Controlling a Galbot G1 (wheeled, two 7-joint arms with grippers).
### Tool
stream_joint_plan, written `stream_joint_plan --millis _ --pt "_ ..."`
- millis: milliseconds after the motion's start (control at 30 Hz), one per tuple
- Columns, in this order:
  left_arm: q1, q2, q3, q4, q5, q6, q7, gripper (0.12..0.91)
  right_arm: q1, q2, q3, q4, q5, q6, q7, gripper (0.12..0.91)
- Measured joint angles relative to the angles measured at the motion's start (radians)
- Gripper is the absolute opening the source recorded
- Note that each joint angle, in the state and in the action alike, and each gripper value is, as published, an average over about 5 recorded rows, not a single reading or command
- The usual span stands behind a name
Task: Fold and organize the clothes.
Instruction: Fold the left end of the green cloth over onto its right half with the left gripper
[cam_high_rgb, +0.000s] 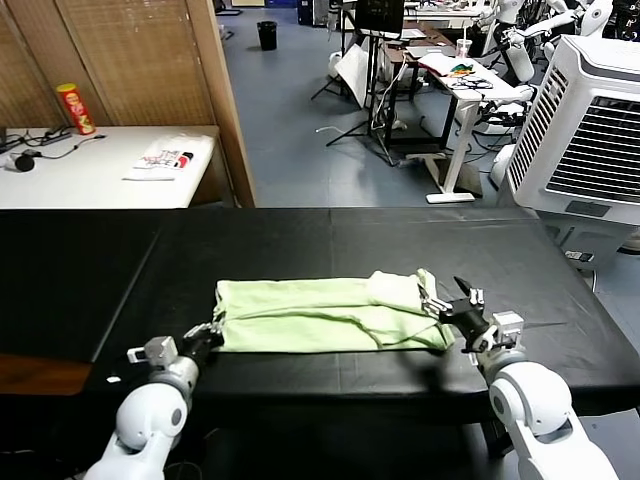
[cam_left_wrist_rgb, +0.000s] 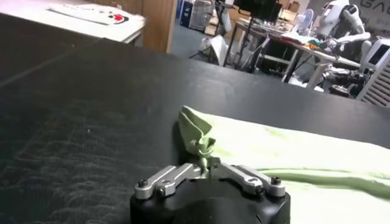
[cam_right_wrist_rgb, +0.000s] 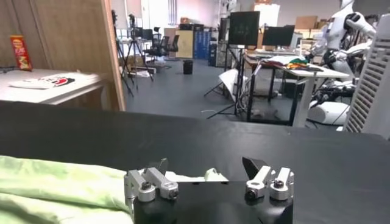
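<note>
- We see the pale green shirt (cam_high_rgb: 325, 315) lying folded into a long flat band across the black worktop (cam_high_rgb: 330, 240), near its front edge.
- Our left claw (cam_high_rgb: 207, 334) sits at the band's left end, pressed together and pinching a small bunched corner of the shirt (cam_left_wrist_rgb: 198, 139), which stands up from the worktop just ahead of its fingers (cam_left_wrist_rgb: 167, 179).
- Our right claw (cam_high_rgb: 452, 300) hovers above the band's right end, spread wide and gripping nothing.
- On the white table (cam_high_rgb: 90, 175) behind, well apart from the shirt, we see a white cloth with red and black marks (cam_high_rgb: 165, 158) and a red can (cam_high_rgb: 76, 108).
</note>
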Motion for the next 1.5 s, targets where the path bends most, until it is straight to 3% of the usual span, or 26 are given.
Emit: stream_joint_plan --millis 300,500,667,900,1167,1500 --pt "0.027 0.222 -0.089 0.025 0.088 -0.041 0.017 0.153 -0.011 0.015 0.007 0.011 -0.004 -0.002 0.007 0.798" --pt "0.044 0.295 -0.106 -0.027 0.106 -0.013 -0.019 0.153 -0.020 0.031 -0.003 0.015 -0.031 -0.001 0.008 0.798" --pt "0.022 0.239 -0.049 -0.133 0.045 0.035 -0.071 0.153 -0.033 0.039 0.001 0.021 -0.045 0.002 0.008 0.798" --pt "-0.049 0.090 0.126 -0.219 -0.077 0.082 -0.127 0.153 -0.056 0.041 0.029 0.033 -0.057 0.004 0.009 0.798" --pt "-0.111 -0.045 0.282 -0.201 -0.167 0.092 -0.147 0.153 -0.085 0.048 0.062 0.042 -0.069 0.004 0.011 0.798" --pt "-0.118 -0.143 0.333 -0.160 -0.144 0.076 -0.149 0.153 -0.080 0.055 0.055 0.031 -0.078 0.004 0.010 0.798"
